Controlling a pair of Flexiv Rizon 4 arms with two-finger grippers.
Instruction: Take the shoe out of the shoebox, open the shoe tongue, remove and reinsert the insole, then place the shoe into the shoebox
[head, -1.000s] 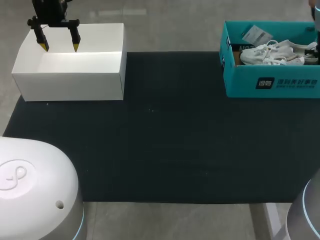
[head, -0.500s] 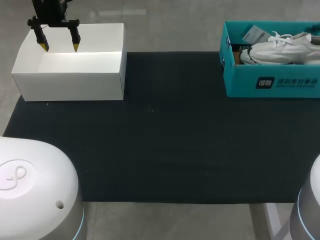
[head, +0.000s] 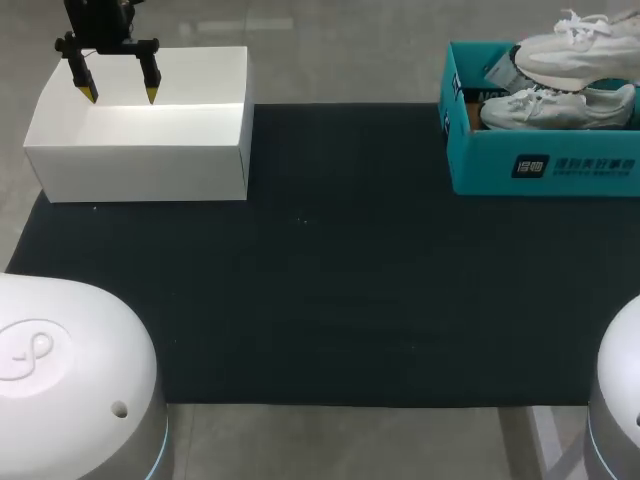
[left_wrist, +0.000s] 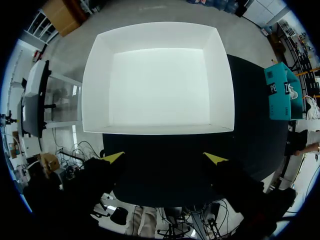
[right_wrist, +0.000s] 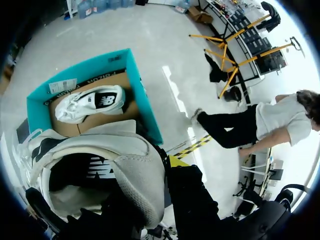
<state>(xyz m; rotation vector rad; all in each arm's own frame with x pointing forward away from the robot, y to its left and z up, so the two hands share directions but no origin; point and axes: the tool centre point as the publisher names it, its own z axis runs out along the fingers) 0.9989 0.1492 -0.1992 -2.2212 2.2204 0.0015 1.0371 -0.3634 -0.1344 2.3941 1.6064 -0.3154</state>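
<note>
A white shoe (head: 580, 52) hangs above the teal shoebox (head: 545, 165) at the table's far right. In the right wrist view this shoe (right_wrist: 100, 170) fills the space at my right gripper (right_wrist: 152, 172), which is shut on its heel wall, one yellow fingertip (right_wrist: 177, 161) outside the heel. A second white shoe (head: 555, 108) stands on its sole in the shoebox (right_wrist: 146, 107); from the right wrist it shows as the shoe (right_wrist: 92, 105) ahead of the held one. My left gripper (head: 120, 95) hangs open over the far left, empty.
A white open box (head: 140, 150) stands at the back left under the left gripper (left_wrist: 165, 158), seen from the left wrist as the white box (left_wrist: 157, 80). A black mat (head: 330, 280) covers the table. A paper tag (head: 505, 68) lies in the shoebox.
The white shoe has risen out of the shoebox in the right gripper, uncovering the second shoe beneath. The left arm has stayed still.
</note>
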